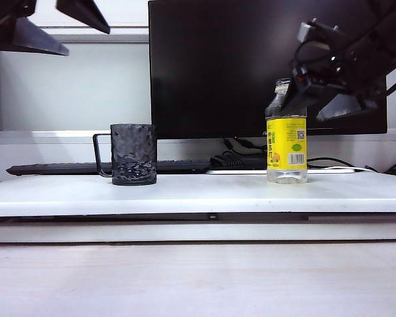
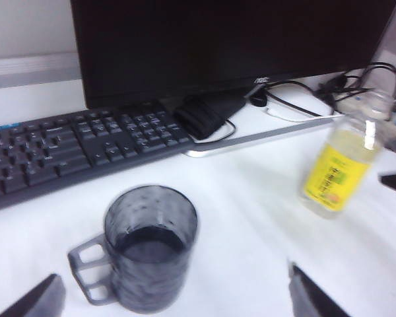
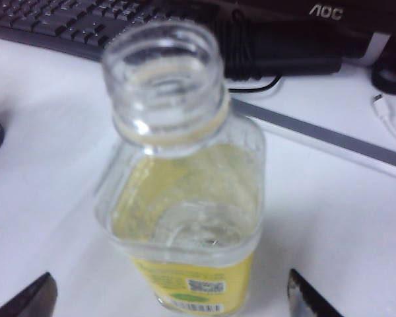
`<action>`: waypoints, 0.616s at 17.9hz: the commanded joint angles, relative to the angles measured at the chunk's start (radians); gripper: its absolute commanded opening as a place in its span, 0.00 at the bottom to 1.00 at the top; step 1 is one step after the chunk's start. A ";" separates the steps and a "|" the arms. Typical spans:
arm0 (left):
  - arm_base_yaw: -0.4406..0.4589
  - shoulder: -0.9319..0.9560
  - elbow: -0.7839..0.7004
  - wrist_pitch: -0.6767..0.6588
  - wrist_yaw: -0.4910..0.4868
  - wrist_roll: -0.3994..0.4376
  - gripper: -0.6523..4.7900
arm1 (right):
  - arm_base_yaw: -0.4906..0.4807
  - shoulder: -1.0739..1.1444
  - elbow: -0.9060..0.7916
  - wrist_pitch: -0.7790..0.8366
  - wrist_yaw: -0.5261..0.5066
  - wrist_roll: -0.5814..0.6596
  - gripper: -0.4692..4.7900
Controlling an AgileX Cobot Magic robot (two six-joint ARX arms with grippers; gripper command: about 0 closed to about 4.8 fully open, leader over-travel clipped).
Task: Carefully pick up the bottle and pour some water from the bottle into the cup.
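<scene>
The dark dimpled cup (image 1: 133, 154) stands on the left of the white table, its thin handle pointing left. The uncapped clear bottle (image 1: 286, 142) with the yellow label stands upright on the right, clear water (image 1: 287, 176) in it up to about the top of the label. My left gripper (image 1: 59, 30) hangs open high above and left of the cup; in the left wrist view the cup (image 2: 150, 254) sits between its spread fingers (image 2: 36, 300). My right gripper (image 1: 320, 102) is open at the bottle's neck, to its right. The bottle (image 3: 185, 198) stands between the right gripper's (image 3: 171, 297) wide fingertips (image 3: 310, 300), untouched.
A black monitor (image 1: 264, 66) stands close behind both objects, with a black keyboard (image 2: 66, 148) and coiled cables (image 1: 234, 160) at its foot. The white table (image 1: 204, 191) ends in a front edge below the cup and bottle.
</scene>
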 commanded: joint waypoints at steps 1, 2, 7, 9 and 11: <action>-0.002 0.097 0.069 -0.047 0.002 0.031 1.00 | 0.000 0.014 0.003 0.032 0.007 0.001 1.00; -0.002 0.135 0.089 -0.044 0.002 0.030 1.00 | 0.001 0.022 0.003 0.036 0.019 0.001 1.00; -0.002 0.258 0.100 -0.046 0.001 0.031 1.00 | 0.011 0.085 0.003 0.101 0.020 0.001 1.00; -0.002 0.265 0.100 -0.045 0.001 0.044 1.00 | 0.014 0.101 0.003 0.141 0.016 0.001 1.00; -0.002 0.266 0.100 -0.046 -0.002 0.074 1.00 | 0.023 0.116 0.003 0.201 0.019 0.001 1.00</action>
